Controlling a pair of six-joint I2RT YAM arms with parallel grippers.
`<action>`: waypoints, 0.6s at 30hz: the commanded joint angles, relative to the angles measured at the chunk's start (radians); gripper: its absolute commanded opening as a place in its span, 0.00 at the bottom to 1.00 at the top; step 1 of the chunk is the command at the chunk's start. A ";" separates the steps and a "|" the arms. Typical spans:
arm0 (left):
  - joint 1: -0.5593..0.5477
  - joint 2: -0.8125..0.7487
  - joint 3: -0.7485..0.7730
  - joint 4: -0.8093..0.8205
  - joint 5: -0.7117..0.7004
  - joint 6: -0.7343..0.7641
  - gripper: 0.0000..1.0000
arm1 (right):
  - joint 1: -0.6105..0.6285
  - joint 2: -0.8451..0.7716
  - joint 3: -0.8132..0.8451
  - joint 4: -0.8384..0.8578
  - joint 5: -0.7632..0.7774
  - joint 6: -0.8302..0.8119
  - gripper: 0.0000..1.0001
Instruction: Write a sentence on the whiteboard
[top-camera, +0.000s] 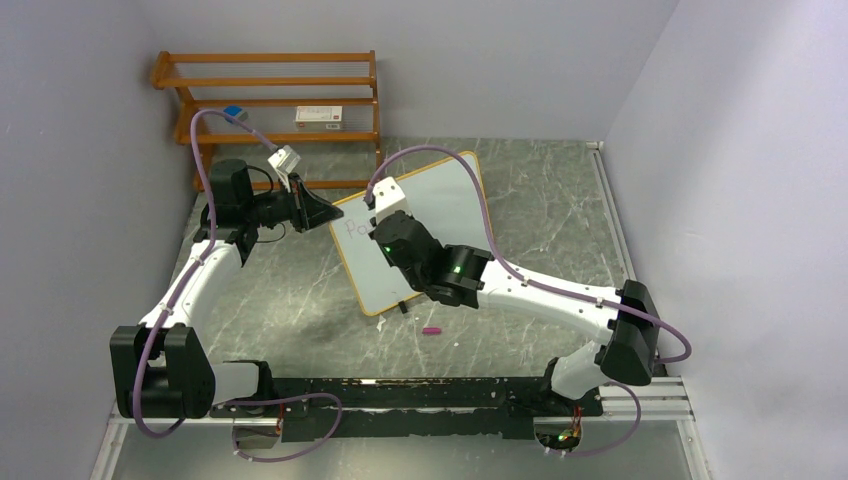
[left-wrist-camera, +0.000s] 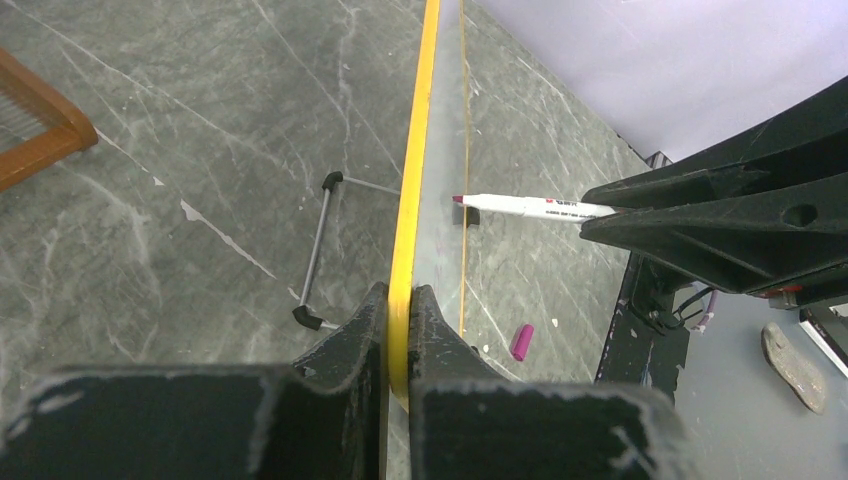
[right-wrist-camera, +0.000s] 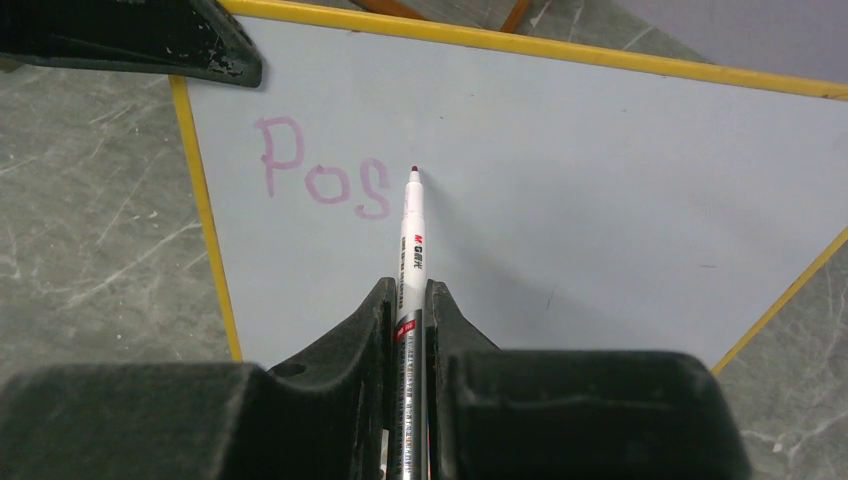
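Note:
The whiteboard (top-camera: 440, 215) stands tilted on the table, its frame yellow in the wrist views (right-wrist-camera: 205, 210). My left gripper (top-camera: 318, 212) is shut on the board's left edge (left-wrist-camera: 405, 250). My right gripper (top-camera: 385, 228) is shut on a white marker (right-wrist-camera: 412, 240), tip at the board just right of the writing. The sentence (right-wrist-camera: 322, 180) reads "Pos" in purple near the board's upper left. In the left wrist view the marker (left-wrist-camera: 530, 207) points at the board face.
A purple marker cap (top-camera: 431, 329) lies on the table in front of the board, also in the left wrist view (left-wrist-camera: 521, 341). A wooden shelf rack (top-camera: 275, 100) stands at the back left. The board's wire foot (left-wrist-camera: 318, 250) rests behind it.

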 joint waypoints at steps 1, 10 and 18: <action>-0.009 0.004 0.009 -0.029 -0.027 0.075 0.05 | -0.010 0.015 0.002 0.043 -0.002 -0.008 0.00; -0.009 0.003 0.009 -0.028 -0.025 0.075 0.05 | -0.014 0.045 0.022 0.017 -0.034 -0.002 0.00; -0.009 0.003 0.009 -0.029 -0.028 0.077 0.05 | -0.015 0.032 0.011 0.009 0.026 0.010 0.00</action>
